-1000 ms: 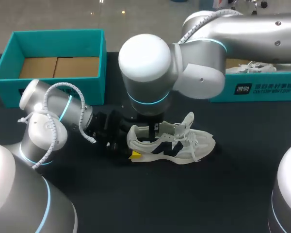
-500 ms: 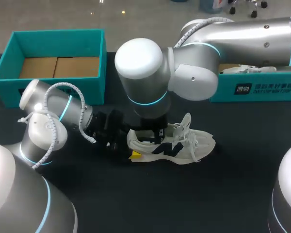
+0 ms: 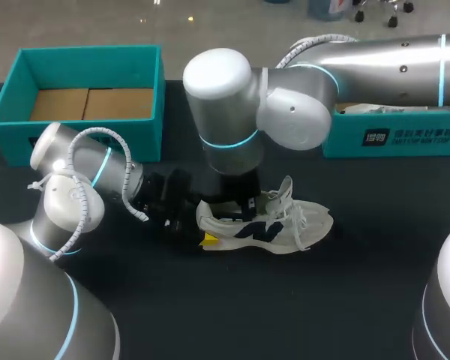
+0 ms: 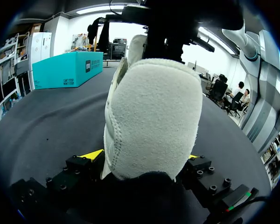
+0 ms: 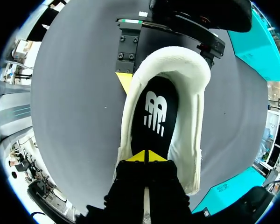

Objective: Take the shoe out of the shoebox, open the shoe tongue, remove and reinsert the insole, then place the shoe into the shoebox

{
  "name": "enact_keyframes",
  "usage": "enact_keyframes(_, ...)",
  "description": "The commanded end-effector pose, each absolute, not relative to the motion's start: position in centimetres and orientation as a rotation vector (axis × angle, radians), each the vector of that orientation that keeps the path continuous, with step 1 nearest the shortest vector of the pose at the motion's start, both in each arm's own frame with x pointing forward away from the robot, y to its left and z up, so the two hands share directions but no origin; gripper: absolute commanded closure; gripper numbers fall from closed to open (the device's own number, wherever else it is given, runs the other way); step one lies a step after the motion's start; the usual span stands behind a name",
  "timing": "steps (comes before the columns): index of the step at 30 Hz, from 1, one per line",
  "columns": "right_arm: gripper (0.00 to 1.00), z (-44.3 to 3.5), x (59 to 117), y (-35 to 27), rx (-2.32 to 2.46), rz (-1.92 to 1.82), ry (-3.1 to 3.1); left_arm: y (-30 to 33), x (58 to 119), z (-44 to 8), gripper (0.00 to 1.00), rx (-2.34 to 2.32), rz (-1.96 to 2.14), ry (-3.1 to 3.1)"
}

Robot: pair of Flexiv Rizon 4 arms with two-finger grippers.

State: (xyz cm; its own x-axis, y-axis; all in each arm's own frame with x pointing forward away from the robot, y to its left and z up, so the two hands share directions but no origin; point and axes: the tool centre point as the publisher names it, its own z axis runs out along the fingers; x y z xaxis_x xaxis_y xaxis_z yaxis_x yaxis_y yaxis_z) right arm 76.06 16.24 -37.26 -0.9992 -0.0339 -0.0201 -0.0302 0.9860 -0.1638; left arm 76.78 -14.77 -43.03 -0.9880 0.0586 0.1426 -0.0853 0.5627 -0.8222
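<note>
The shoe (image 3: 266,225) lies on its sole on the table (image 3: 285,300), out of the teal box (image 3: 154,112) behind it. It looks light, with a soft fabric upper that would buckle under a squeeze; the padded heel (image 4: 149,121) seems the firmest place to hold. The insole (image 5: 155,114) is likely thin and floppy, best pinched at its rear edge. The left gripper (image 4: 142,157) clamps the heel from both sides, fingers spread wide. The right gripper (image 5: 147,157) reaches down into the shoe's mouth, its yellow tips pressed together over the insole; whether they pinch it I cannot tell
</note>
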Motion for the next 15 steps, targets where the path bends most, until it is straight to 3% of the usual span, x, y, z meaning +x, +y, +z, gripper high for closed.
enact_keyframes(1, 1.00, -38.52, 76.32, 16.58, -0.013, -0.265, 3.123, -14.73, 76.88, -43.24, 1.00, 0.023, 1.399, -2.639)
enact_keyframes(3, 1.00, -38.81, 76.41, 16.33, 0.033, -0.248, 3.090, -14.73, 76.88, -43.24, 1.00, 0.023, 1.399, -2.639)
enact_keyframes(4, 0.91, -38.84, 76.45, 16.23, 0.050, -0.237, 3.083, -14.73, 76.88, -43.24, 1.00, 0.023, 1.399, -2.639)
enact_keyframes(8, 0.73, -38.96, 76.56, 16.08, 0.086, -0.219, 3.045, -14.73, 76.88, -43.24, 1.00, 0.023, 1.399, -2.639)
enact_keyframes(15, 0.68, -39.07, 77.14, 16.75, 0.093, -0.201, 2.991, -14.73, 76.88, -43.24, 1.00, 0.023, 1.399, -2.639)
